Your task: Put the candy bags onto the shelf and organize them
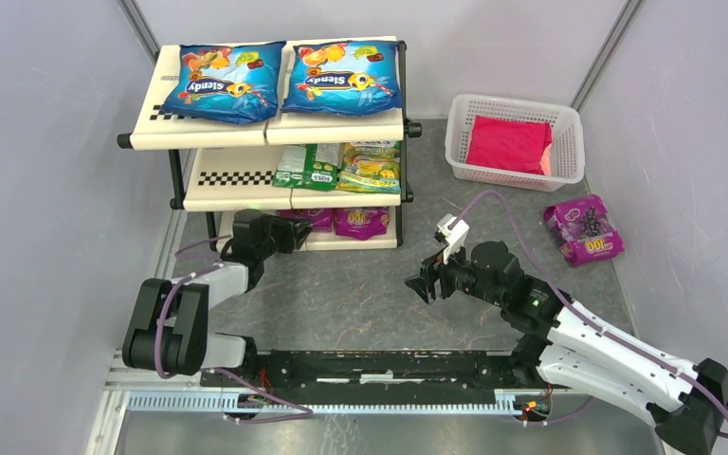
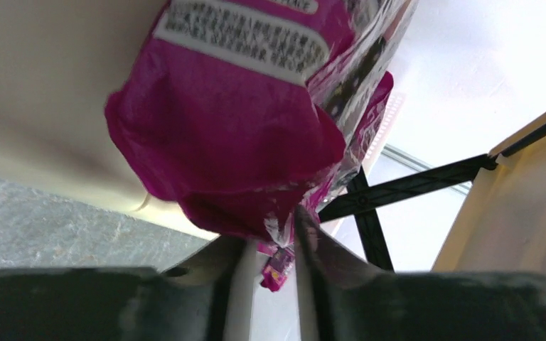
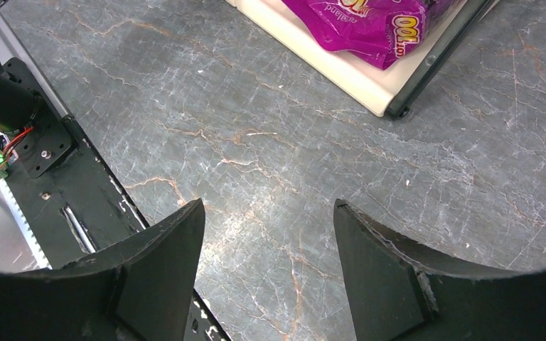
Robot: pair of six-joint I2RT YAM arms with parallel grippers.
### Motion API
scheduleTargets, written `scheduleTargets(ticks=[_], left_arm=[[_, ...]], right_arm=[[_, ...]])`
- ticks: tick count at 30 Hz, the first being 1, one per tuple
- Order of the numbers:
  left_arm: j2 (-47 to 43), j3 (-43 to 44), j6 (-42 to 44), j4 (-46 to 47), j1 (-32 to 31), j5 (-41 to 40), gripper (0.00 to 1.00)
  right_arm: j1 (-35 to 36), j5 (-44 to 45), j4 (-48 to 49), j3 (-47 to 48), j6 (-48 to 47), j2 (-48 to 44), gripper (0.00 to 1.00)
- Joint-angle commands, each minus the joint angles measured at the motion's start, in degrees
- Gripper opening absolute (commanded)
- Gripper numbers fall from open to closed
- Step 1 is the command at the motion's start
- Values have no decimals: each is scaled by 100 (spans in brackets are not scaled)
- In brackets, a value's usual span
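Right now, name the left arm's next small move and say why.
Probably open the left gripper and let go: its fingers pinch the crimped edge of a purple candy bag that already seems to lie on the shelf's bottom tier, beside a second purple bag.

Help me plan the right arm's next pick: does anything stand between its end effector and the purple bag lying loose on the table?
Nothing visible does. The open right end effector points away from the purple bag, which lies on the table beside the basket.
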Motion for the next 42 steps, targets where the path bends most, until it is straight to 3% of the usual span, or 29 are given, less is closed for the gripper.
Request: scheduleTargets(ticks=[1, 3, 5, 13, 18, 24, 26, 29, 38, 42], left_arm=[[-261, -265, -71, 427, -36, 274, 48], [-663, -435, -2, 326, -27, 228, 66], [-1062, -507, 192, 5, -22, 310, 77], [-2451, -365, 1499, -1650, -9, 1109, 99], [-2930, 515, 2955, -3483, -9, 1535, 100], [-3667, 1563, 4242, -5346, -9, 987, 100], [-3880, 1766, 4570, -5650, -8, 758, 100], [-4079, 1957, 4924, -5965, -10, 519, 100], [-4468, 2242, 5695, -6179, -9, 827, 100], [-4617, 2633, 6248, -6596, -9, 374, 100]], right_arm=[[-12, -64, 246, 45, 97, -47, 73], [-10, -34, 173, 80, 111, -65, 73], [-12, 44, 92, 107, 130, -89, 73], [-12, 101, 180, 283, 253, 301, 74], [-10, 601, -298, 752, -32, 855, 74], [-12, 2248, -1319, 918, -89, 889, 77], [-54, 3050, -1829, 884, 188, 910, 81], [-283, 3556, -2314, 778, 483, 867, 81], [-2447, 4089, -2466, 799, 187, 869, 84], [-3482, 4047, -2161, 1192, 9, 1431, 83]])
